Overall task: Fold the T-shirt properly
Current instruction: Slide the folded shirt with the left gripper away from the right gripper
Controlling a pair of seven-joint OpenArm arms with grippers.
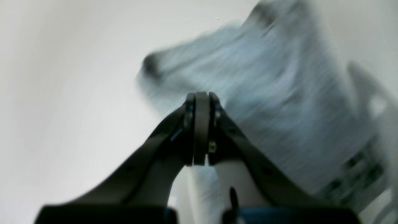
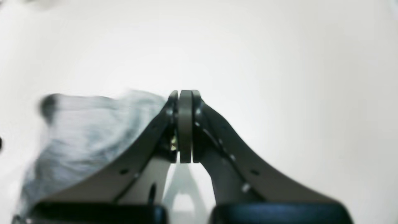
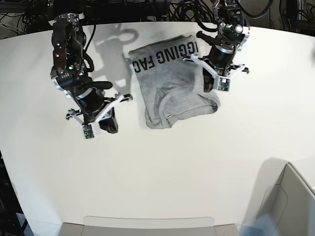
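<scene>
Your left gripper and right gripper are both closed, empty, flanking the half-folded T-shirt.

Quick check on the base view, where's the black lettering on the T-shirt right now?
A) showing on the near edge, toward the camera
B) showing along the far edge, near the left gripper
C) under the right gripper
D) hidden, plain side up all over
B: black block letters run along the far edge of the T-shirt, right beside the left gripper; the near part is plain grey.
</scene>
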